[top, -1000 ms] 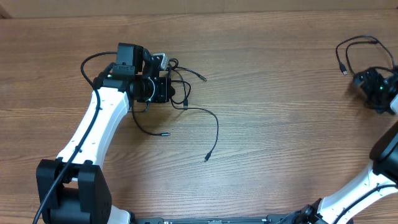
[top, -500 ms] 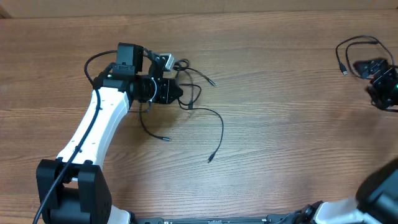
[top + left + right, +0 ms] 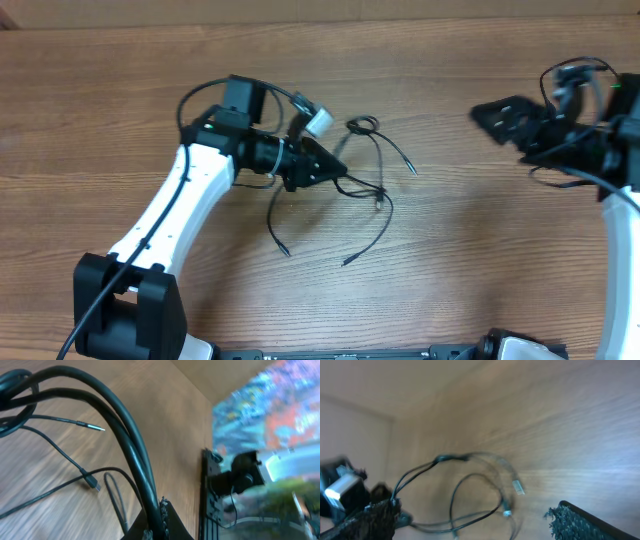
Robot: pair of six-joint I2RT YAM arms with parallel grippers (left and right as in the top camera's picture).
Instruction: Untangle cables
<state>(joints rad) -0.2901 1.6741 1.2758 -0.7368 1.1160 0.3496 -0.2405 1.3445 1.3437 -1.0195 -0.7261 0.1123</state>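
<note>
Cables (image 3: 131, 435) pinched in left jaws; right jaws spread, well apart.

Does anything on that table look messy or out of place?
Yes: the black cables hang in a tangled snarl from the left gripper above the table, strands looped over each other, plug ends splayed outward. The left gripper is shut on part of them. Nothing looks spilled or broken.

Left hand (image 3: 159, 527) clamped on cables (image 3: 132, 445); loose plug (image 3: 92, 483) lying on table (image 3: 175, 410).
</note>
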